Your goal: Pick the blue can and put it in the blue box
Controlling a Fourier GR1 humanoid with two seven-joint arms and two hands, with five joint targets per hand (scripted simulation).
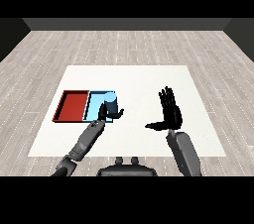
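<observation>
The blue can (110, 100) stands upright over the right part of the light blue tray (94, 105). My left hand (103, 114) is at the can's lower part. Its fingers are on the can's left and far side, and its thumb crosses in front of the can's base, pointing right, so the hand curls round the can. Whether the can's base touches the tray floor is hidden by the hand. My right hand (170, 111) is held up over the table to the right, well apart from the can, with straight fingers and its thumb pointing left.
The red tray (72, 105) lies directly left of the light blue tray, sharing a side with it. The white table (139, 82) spreads out behind and to the right of the trays, and wooden floor surrounds it.
</observation>
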